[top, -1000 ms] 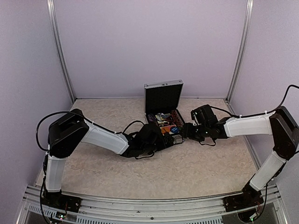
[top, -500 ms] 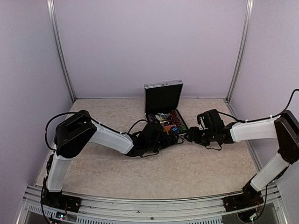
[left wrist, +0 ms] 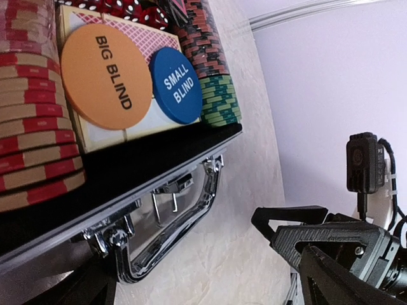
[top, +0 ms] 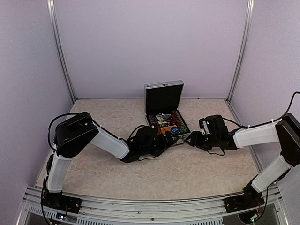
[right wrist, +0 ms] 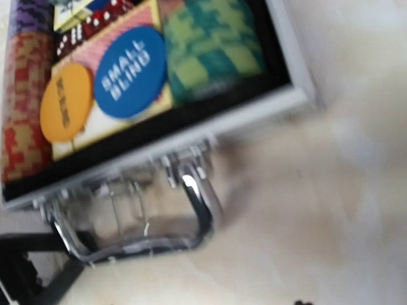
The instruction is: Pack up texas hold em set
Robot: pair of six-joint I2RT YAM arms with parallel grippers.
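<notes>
The texas hold em set's silver case (top: 183, 134) lies open mid-table, its black-lined lid (top: 164, 97) upright. Inside I see an orange "BIG BLIND" disc (left wrist: 105, 76), a blue "SMALL BLIND" disc (left wrist: 175, 86), red-and-tan chips (left wrist: 32, 146) and green chips (left wrist: 219, 101). The chrome handle (left wrist: 191, 216) is attached to the case's front wall. My left gripper (top: 165, 140) is open at the case's front left, holding nothing. My right gripper (top: 189, 139) is open just off the front right corner. The right wrist view is blurred.
The tabletop is beige and marbled. Lilac walls close in the back and both sides, with metal posts (top: 60, 51) in the rear corners. An aluminium rail (top: 140, 206) runs along the near edge. Black cables (top: 61, 117) loop off both arms.
My right arm has drawn back toward the near side, from beside the case's right wall to its front right corner. The left arm has shifted only slightly.
</notes>
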